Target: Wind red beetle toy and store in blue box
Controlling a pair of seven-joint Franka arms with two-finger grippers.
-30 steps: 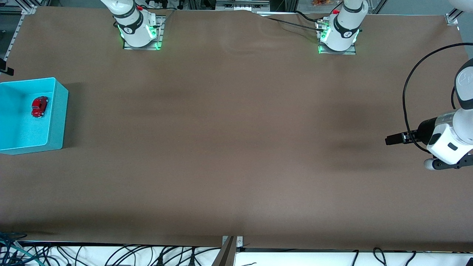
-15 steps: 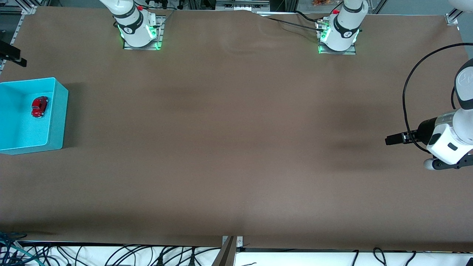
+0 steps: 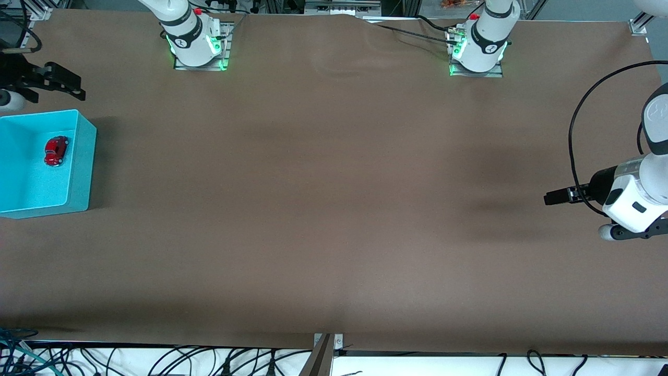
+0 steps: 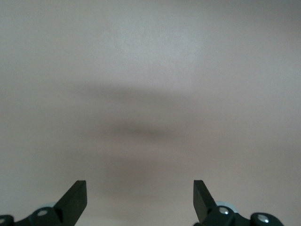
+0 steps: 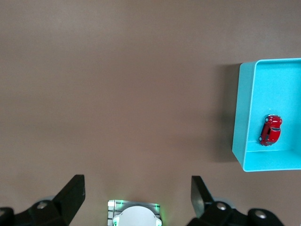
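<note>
— Both grippers are off the toy, and the red beetle toy (image 3: 56, 150) sits on the floor of the blue box (image 3: 81, 172), close to the wall toward the arms' bases. On my read, storage is done.

— Where's the right gripper (image 3: 67, 86)?

— Up over bare table just beside the box, on the bases' side, fingers spread wide and holding nothing. Its wrist view shows the box (image 5: 240, 127) with the beetle (image 5: 271, 130) inside.

— And the left gripper (image 3: 554, 197)?

— Waiting over the table (image 3: 334, 209) at its own end, well apart from everything. Its wrist view shows the fingers (image 4: 75, 197) parted, nothing between them.

— So what makes this step go well?

— Retreat cleanly, I'd say: keep height and travel away from the box, so nothing clips the rim. A light plastic bin could slide and jolt the beetle.
</note>
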